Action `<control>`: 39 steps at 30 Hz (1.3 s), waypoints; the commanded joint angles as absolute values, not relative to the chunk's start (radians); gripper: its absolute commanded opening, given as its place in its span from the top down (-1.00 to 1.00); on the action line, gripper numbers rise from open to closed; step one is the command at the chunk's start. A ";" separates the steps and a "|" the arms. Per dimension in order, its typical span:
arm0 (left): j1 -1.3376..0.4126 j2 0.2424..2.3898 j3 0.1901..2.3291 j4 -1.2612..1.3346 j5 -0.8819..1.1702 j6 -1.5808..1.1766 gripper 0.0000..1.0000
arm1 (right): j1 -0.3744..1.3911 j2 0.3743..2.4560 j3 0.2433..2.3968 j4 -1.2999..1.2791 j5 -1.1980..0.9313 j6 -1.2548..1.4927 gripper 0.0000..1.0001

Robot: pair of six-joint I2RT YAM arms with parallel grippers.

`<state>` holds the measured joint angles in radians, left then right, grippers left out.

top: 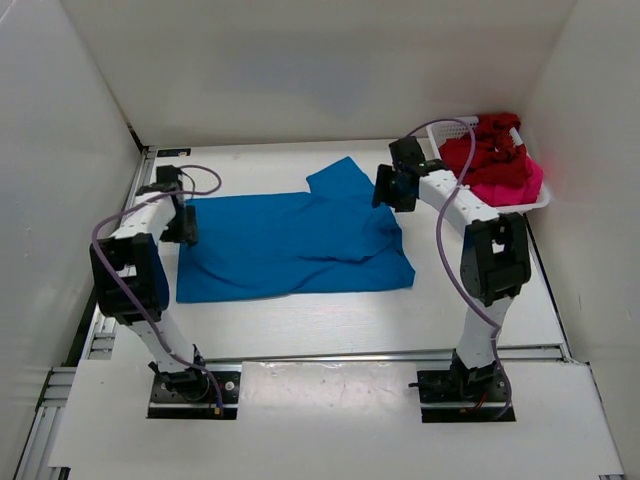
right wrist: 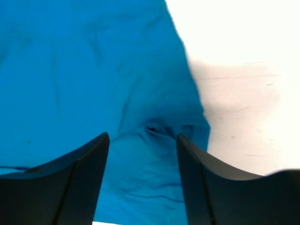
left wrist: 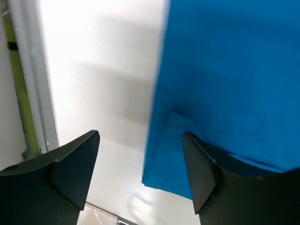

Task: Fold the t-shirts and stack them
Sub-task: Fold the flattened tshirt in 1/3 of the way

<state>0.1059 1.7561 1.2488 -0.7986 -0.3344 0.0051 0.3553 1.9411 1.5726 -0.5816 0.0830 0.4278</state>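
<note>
The bright blue t-shirt [top: 290, 240] lies spread flat in the middle of the table. My left gripper [top: 184, 222] is open and empty over its left edge, which shows in the left wrist view [left wrist: 225, 84]. My right gripper [top: 392, 190] is open and empty just above the shirt's right side; a small crease shows between the fingers in the right wrist view [right wrist: 93, 84]. The dark red t-shirt [top: 480, 152] and the pink-magenta t-shirt [top: 515, 185] lie heaped in the basket at the back right.
A white mesh basket [top: 445, 128] stands at the back right corner by the right wall. White walls close in the table on three sides. A metal rail [left wrist: 28, 93] runs along the table's left edge.
</note>
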 commanded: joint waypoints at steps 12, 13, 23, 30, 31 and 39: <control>0.256 1.621 0.994 -0.871 -0.017 0.000 -0.78 | 0.304 1.546 1.022 -0.615 -0.069 0.459 -0.54; 0.256 1.637 0.994 -0.871 -0.008 0.000 -0.81 | 0.304 1.557 1.005 -0.595 -0.083 0.459 -0.54; 0.256 1.681 1.005 -0.776 0.015 0.000 -0.58 | 0.221 1.647 0.868 -0.454 -0.164 0.497 -0.50; 0.256 1.672 0.983 -0.795 0.017 0.000 0.79 | 0.181 1.631 0.824 -0.409 -0.239 0.528 0.89; 0.270 1.660 0.983 -0.813 0.003 0.000 0.79 | 0.181 1.615 0.824 -0.419 -0.239 0.528 1.00; 0.304 1.501 0.961 -0.940 -0.233 0.000 0.79 | 0.133 1.228 0.620 -0.639 -0.118 0.603 1.00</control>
<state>0.2909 1.6108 0.9840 -0.8860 -0.0662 -0.0078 0.1497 1.3373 0.6720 -0.4976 -0.1993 0.5629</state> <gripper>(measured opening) 0.141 0.022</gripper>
